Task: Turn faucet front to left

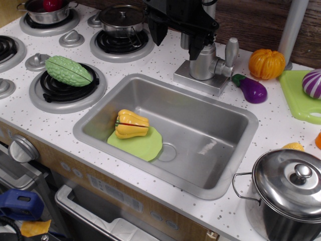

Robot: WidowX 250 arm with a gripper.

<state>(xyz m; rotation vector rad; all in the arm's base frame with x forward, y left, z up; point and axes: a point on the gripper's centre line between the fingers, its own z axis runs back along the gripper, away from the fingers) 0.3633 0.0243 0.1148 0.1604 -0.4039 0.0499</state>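
Observation:
The faucet (202, 64) is matte silver-grey, with a square flat base (199, 82) behind the sink (220, 165) and a rounded lever handle (231, 50) standing up on its right. Its thin spout pipe rises out of the top of the frame, mostly hidden behind my arm. My black gripper (177, 43) hangs open and empty just above and left of the faucet body. One finger (161, 33) is left of the body and the other (194, 44) is close over its top. I cannot tell whether that finger touches it.
A yellow squash (131, 123) lies on a green plate (145, 145) in the sink. A green gourd (68, 71) sits on a burner at left, with a lidded pot (118, 20) behind it. An eggplant (252, 89), an orange pumpkin (266, 64), a green board (297, 95), a grey pole (292, 27) and a steel pot (289, 193) stand at right.

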